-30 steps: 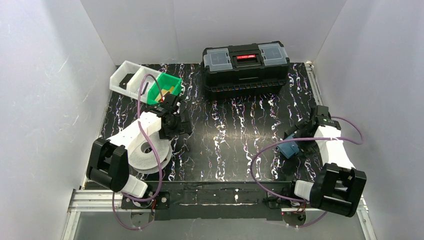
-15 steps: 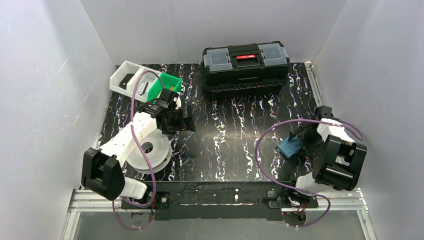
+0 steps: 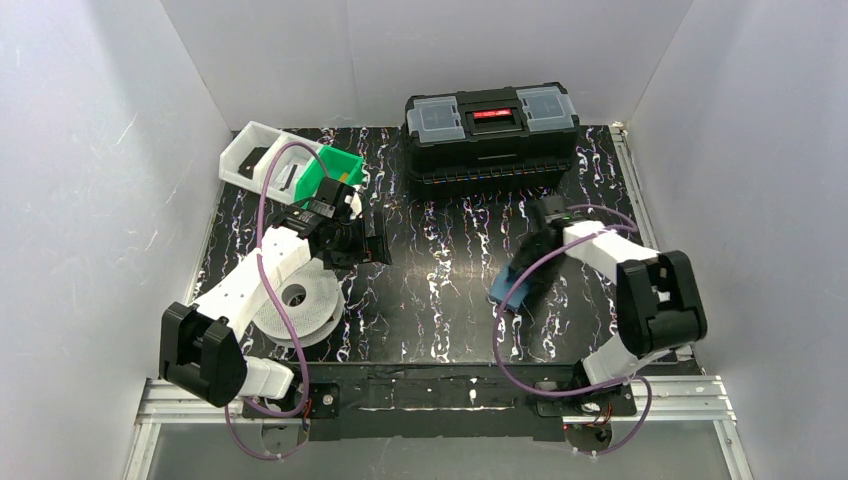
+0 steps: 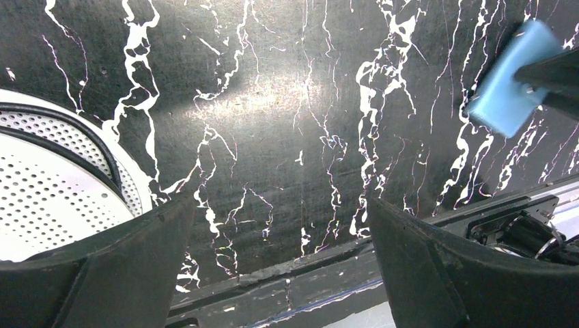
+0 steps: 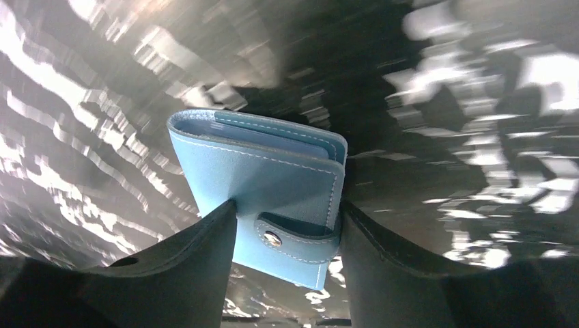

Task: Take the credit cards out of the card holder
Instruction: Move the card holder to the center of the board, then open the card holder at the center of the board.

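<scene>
The right gripper point(image 3: 522, 282) is in the middle of the table point(image 3: 440, 320), a bit to the right. It is pinching the blue holder point(image 3: 506, 291). In the right wrist view, the right gripper point(image 5: 287, 208) has one dark finger point(image 5: 198, 253) on each side of the holder point(image 5: 252, 164), and both press on its near end. The holder is folded shut. A strap point(image 5: 293, 236) with a small metal snap goes over its edge. What is inside the holder is hidden, so I cannot tell where the cards are. The table behind it is blurry, and I cannot tell if the holder touches the table. The left gripper point(image 3: 374, 246) is on the left side, over the table, well apart from the holder. In the left wrist view, the left gripper point(image 4: 281, 201) is spread wide with nothing in it. That view shows the holder point(image 4: 505, 85) far off at the top right, with a dark finger point(image 4: 554, 74) on it. A white reel point(image 3: 295, 305) with little holes lies on the table under the left arm. A black toolbox point(image 3: 492, 135) sits at the far edge. A green bin point(image 3: 335, 168) and a white bin point(image 3: 252, 158) sit side by side at the far left.
</scene>
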Controlling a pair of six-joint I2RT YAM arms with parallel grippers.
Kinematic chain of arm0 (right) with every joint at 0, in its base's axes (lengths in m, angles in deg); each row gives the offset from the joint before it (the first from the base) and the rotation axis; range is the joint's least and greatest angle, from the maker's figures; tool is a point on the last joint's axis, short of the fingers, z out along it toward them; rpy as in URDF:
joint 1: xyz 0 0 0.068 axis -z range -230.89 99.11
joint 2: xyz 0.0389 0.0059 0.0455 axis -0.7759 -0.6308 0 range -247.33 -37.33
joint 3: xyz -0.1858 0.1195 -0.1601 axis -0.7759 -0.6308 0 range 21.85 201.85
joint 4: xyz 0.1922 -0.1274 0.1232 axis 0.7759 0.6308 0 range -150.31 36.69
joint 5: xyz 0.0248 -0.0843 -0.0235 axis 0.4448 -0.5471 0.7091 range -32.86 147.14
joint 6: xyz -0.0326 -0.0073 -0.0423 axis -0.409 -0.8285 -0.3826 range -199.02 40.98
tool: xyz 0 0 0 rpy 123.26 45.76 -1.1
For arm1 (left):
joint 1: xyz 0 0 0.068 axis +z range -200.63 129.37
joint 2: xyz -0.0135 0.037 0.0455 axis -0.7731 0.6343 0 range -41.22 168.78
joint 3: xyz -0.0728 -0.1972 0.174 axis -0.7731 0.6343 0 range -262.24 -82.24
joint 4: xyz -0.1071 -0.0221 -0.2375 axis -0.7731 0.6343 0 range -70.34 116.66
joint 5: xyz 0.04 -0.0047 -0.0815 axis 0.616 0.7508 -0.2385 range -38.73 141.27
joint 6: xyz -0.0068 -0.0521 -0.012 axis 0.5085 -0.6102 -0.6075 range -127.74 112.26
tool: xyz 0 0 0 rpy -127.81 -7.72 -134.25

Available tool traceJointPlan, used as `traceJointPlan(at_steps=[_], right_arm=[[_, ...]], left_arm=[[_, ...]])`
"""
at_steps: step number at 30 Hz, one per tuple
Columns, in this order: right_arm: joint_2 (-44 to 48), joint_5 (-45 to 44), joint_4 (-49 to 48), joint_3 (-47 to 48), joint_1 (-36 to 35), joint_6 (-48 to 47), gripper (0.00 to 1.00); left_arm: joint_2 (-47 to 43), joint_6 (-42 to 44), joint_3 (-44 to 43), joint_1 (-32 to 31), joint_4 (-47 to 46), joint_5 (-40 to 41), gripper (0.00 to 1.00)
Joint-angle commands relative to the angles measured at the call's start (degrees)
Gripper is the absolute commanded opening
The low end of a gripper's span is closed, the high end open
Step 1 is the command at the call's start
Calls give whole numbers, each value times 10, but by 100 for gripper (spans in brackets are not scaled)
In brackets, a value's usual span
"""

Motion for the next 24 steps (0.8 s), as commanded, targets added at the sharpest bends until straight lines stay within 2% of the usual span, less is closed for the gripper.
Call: traceJointPlan(at_steps=[1, 4, 8, 13, 16, 22, 24], right_arm=[[-49, 40, 8, 50, -131, 21, 63], [-72, 44, 21, 88, -200, 28, 70], [-76, 51, 18, 103, -212, 31, 81], [-38, -22, 69, 128, -218, 4, 83], [-15, -73, 103, 152, -242, -14, 80], [-61, -100, 149, 218, -309, -24, 57], [-88, -104, 160, 237, -322, -24, 55]], left_arm=[[-19, -6, 8, -4, 13, -11, 100], [-13, -13, 13, -7, 11, -15, 100], [-4, -24, 23, -19, 1, -24, 100], [5, -41, 32, -48, -7, -19, 100], [9, -53, 35, -62, -12, -13, 100], [15, -90, 40, -64, -10, 24, 99], [13, -102, 43, -64, -9, 34, 100]])
